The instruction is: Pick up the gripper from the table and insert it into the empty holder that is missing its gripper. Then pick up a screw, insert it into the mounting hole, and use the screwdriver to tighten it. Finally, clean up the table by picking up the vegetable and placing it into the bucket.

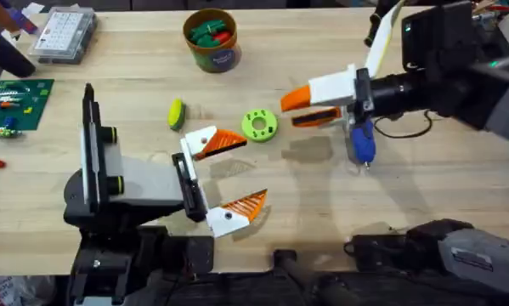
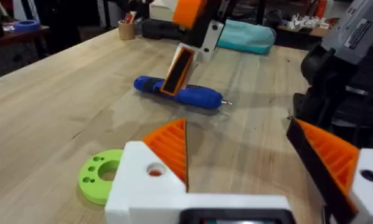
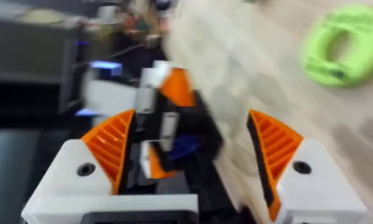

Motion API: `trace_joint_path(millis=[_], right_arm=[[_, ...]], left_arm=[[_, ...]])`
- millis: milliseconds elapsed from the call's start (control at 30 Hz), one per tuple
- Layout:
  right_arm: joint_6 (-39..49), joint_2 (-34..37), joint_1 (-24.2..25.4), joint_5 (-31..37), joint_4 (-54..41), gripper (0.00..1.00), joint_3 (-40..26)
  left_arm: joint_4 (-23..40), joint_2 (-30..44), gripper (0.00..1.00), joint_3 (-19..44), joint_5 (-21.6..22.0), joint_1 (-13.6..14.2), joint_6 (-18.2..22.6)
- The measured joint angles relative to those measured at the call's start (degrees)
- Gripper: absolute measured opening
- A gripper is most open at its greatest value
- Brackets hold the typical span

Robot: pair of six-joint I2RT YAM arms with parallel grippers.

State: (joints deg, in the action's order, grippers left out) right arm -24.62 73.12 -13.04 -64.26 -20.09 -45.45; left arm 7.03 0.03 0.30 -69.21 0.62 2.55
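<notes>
Tools on both arms stand spread, pinching nothing: the left tool (image 1: 251, 170) just short of the disc (image 1: 259, 124), the right tool (image 1: 291, 110) hovering close beside it. The vegetable (image 1: 176, 113) lies on the tabletop (image 1: 424, 187) across the disc from the right tool, nearer the left one. It looks light, smooth and likely slippery; I'd pinch its narrow middle. The bucket (image 1: 212, 38) stands well beyond the disc.

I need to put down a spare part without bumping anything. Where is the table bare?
Bare wood lies between the compartment box and the bucket, and along the near edge below the screwdriver. The middle is crowded: vegetable, green disc, left gripper and right gripper.
</notes>
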Motion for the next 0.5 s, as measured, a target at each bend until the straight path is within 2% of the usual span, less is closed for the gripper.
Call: trace_joint_path(millis=[67,233,367,500], right_arm=[[5.38,0.00,-0.02,7.05,-10.01,0.989,-3.55],[17.46,-0.11,-1.89,21.95,-25.26,0.988,-14.27],[25.16,-0.60,-7.17,35.64,-33.94,0.988,-21.48],[28.85,-0.83,-13.25,49.60,-37.85,0.989,-23.30]], left_arm=[[0.00,0.00,0.986,0.00,0.00,0.00,0.02],[0.00,0.00,0.986,0.00,0.00,0.00,0.02],[0.00,0.00,0.986,0.00,0.00,0.00,0.02],[0.00,0.00,0.986,0.00,-0.02,0.00,0.02]])
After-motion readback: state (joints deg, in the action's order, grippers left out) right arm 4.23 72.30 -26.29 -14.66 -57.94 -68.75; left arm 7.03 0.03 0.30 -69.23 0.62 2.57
